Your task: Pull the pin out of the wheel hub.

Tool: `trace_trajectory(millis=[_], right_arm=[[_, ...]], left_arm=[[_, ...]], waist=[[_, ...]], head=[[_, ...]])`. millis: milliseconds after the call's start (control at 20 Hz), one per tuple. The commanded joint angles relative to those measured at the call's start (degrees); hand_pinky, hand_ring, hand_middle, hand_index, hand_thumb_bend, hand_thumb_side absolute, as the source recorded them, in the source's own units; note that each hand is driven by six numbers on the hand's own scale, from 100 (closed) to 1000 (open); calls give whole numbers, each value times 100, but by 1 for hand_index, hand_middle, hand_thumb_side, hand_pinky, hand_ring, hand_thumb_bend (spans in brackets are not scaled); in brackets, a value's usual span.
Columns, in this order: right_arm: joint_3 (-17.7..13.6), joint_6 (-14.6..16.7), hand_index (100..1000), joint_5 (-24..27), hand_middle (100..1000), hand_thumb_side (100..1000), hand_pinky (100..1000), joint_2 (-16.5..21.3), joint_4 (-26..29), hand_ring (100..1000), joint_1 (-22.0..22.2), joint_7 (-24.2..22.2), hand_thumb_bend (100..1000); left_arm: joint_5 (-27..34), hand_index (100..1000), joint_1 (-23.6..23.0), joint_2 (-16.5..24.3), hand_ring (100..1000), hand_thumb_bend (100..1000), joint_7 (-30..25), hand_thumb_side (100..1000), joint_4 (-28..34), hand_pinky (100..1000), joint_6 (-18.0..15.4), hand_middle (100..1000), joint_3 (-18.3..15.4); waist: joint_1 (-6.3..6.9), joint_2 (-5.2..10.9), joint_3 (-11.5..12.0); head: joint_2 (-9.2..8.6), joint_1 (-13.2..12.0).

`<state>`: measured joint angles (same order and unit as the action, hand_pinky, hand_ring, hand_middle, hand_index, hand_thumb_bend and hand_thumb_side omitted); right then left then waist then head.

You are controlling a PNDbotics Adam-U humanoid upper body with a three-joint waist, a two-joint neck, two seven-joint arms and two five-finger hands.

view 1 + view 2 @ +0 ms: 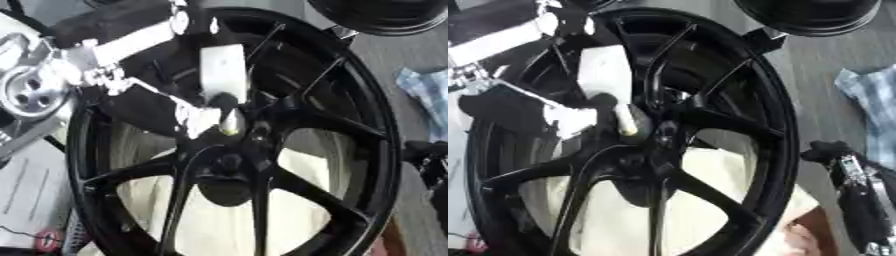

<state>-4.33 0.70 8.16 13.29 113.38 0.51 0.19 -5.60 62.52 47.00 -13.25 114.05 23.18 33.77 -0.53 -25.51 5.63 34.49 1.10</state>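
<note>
Pinching the pin at the middle of the wheel, the left hand curls its fingers round it. Next, I think, it must pull straight out. The right hand waits low right; I cannot tell its fingers.

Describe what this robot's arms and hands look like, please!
The left arm enters from the upper left: silver-white metal links, a round silver joint with holes, and dark coverings. Its robot hand, the left hand, shows pale, glossy fingers and black parts near the hub. The right hand at the right edge is mostly black, with a small silver piece along it.
</note>
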Motion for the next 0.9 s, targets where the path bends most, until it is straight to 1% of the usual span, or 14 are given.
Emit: trace_trajectory(millis=[50, 150, 300, 400, 550, 650, 800, 900], right_arm=[[-59, 36, 714, 49, 605, 808, 1000, 75, 121, 740, -2, 2, 100], [-77, 52, 714, 48, 605, 806, 1000, 69, 121, 740, 11, 13, 100], [-99, 65, 714, 47, 606, 805, 1000, 57, 121, 741, 21, 37, 100], [-98, 62, 714, 51, 605, 804, 1000, 48, 121, 741, 20, 40, 100], [-119, 77, 714, 36, 605, 799, 1000, 38, 121, 741, 54, 54, 100], [-154, 102, 714, 19, 605, 792, 1000, 26, 121, 741, 74, 87, 100], [-239, 165, 714, -4, 606, 772, 1000, 0, 121, 741, 90, 159, 100], [-309, 224, 714, -9, 606, 761, 1000, -19, 121, 741, 94, 221, 100]], left_arm=[[218, 367, -3, 107, 606, 100, 280, 298, 54, 715, -22, 400, -515], [391, 365, -94, 91, 603, 100, 454, 324, 54, 710, 30, 395, -797], [652, 360, -281, 123, 602, 100, 714, 339, 54, 707, 129, 392, -1220], [829, 359, -414, 198, 598, 100, 892, 357, 54, 701, 98, 387, -1508], [1077, 359, -674, 457, 598, 100, 1160, 374, 54, 700, 37, 388, -1944], [1227, 358, -906, 699, 598, 100, 1337, 381, 54, 698, 76, 386, -2232], [1399, 359, -1301, 1032, 598, 100, 1590, 401, 54, 697, 203, 385, -2643], [1365, 359, -1579, 1146, 598, 100, 1762, 412, 54, 695, 339, 385, -2922]], waist=[[-18, 197, 31], [-39, 211, 74], [-58, 218, 111], [-69, 227, 121], [-81, 241, 159], [-96, 241, 209], [-131, 237, 311], [-160, 231, 382]], head=[[4, 41], [28, 74], [49, 72], [74, 69], [135, 99], [144, 132], [152, 211], [154, 255]])
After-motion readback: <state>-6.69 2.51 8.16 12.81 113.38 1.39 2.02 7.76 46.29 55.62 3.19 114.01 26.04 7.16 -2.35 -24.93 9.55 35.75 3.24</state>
